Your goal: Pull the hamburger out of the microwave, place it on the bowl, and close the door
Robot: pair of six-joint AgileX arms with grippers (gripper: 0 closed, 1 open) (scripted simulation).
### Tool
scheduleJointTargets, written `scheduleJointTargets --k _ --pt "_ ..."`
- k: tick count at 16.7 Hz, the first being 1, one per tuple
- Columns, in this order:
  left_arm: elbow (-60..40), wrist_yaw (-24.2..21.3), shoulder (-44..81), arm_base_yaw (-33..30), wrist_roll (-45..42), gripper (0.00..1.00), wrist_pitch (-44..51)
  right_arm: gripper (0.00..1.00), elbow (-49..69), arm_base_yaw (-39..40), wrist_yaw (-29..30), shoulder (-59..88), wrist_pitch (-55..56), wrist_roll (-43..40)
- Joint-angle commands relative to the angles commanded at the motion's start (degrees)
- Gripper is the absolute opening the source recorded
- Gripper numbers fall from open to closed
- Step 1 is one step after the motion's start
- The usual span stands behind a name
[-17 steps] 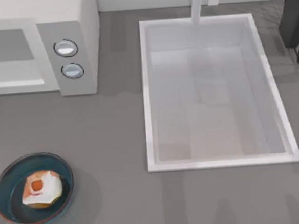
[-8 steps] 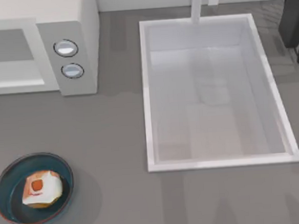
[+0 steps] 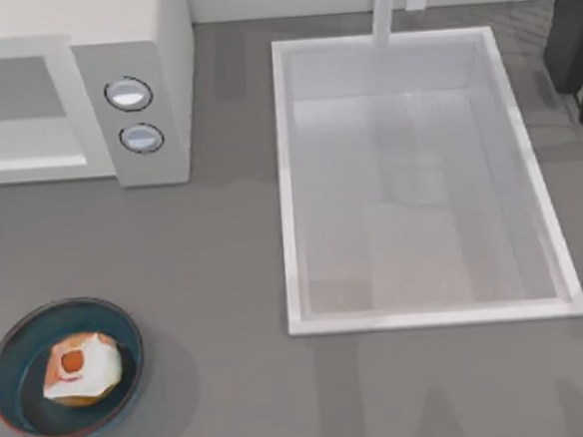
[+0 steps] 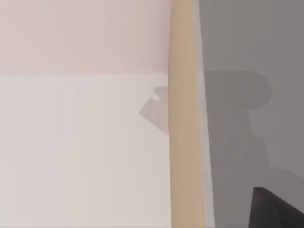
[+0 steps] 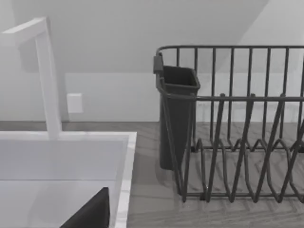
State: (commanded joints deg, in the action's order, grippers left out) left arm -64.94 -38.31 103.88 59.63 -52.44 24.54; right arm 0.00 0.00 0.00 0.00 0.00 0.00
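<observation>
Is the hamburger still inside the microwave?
No, the hamburger sits in the bowl, well away from the microwave.

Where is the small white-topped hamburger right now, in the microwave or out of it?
Out. The small white-topped hamburger sits inside the round dark-blue bowl at the table's front left, apart from the off-white boxy microwave.

Dark-blue bowl (image 3: 14, 393) with reddish rim, white-topped tan hamburger (image 3: 80, 369), off-white microwave (image 3: 164, 47).

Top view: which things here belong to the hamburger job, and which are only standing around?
Job:
- hamburger, lying in the bowl
- bowl, front left
- microwave, back left

Standing around:
- sink
- faucet
- dish rack, with its dark cup
</observation>
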Motion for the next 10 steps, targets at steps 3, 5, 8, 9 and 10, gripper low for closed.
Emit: scheduleJointTargets --k 3,5,8,9,10 --pt "3.3 -0.1 1.6 0.1 -0.1 0.0 -3.9 1.0 0.0 0.0 0.0 0.0 0.0 0.0" --pt "3.4 -0.1 1.6 0.1 -0.1 0.0 -4.0 1.0 0.0 0.0 0.0 0.0 0.0 0.0" --pt "3.5 0.0 1.2 -0.3 0.1 0.0 -3.9 1.0 0.0 0.0 0.0 0.0 0.0 0.0" --pt "4.2 0.2 0.4 -0.8 0.6 0.0 -4.4 1.0 0.0 0.0 0.0 0.0 0.0 0.0" --pt "5.6 0.6 -0.9 -1.5 1.5 0.0 -5.1 1.0 0.0 0.0 0.0 0.0 0.0 0.0"
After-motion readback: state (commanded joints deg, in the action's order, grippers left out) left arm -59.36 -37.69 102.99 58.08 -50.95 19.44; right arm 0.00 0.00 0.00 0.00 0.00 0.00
